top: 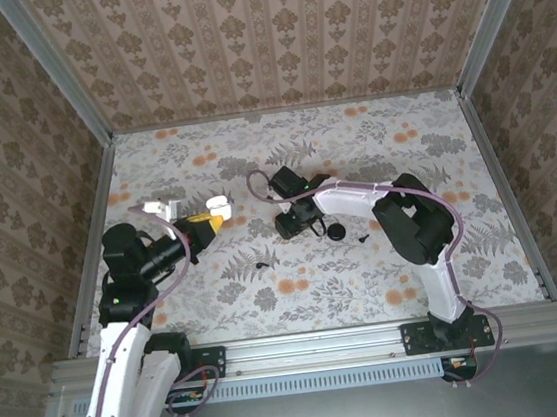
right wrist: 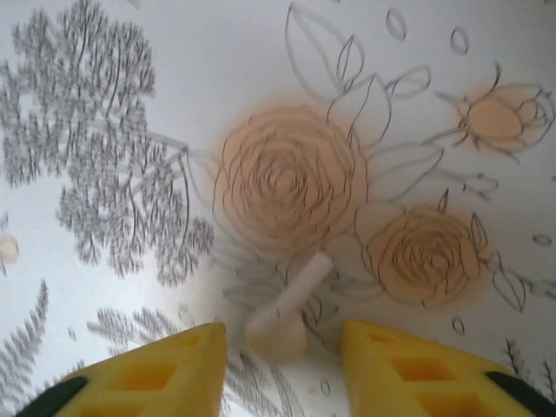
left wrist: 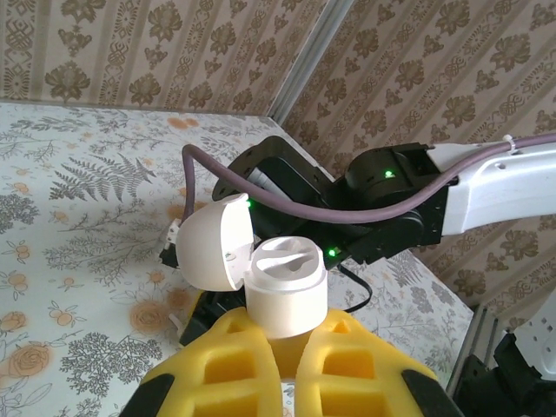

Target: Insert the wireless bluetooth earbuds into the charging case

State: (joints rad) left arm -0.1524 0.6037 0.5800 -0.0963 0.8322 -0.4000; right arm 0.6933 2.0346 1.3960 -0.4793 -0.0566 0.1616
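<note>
The charging case (left wrist: 287, 300) stands upright in the left pincer (left wrist: 291, 340), whose yellow fingers (left wrist: 230, 369) are clamped on its lower body. Its opening faces up and back toward the wrist camera. The rounded lid (left wrist: 213, 252) is swung open on its hinge and leans off to the left in the left wrist view. Two curved wells in the top face show plain white. From above, the case (top: 220, 204) is held over the left middle of the floral worktop (top: 372, 147), well in from the metal side rail (top: 95, 229). In the right wrist view a white stemmed earbud (right wrist: 291, 308) lies flat on the cloth. Its bulb is nearest the camera and its stem slants up and to the right. The right pincer (right wrist: 282, 332) stands apart, one finger on each side of the bulb, neither seeming to touch it. Seen from above, the right pincer (top: 298, 221) sits near mid-worktop, with a black disc (top: 335, 231) just beside it. Two dark specks (top: 262, 267) lie apart on the cloth, too small to make out. Open cloth runs on to the back wall (top: 269, 38).
</note>
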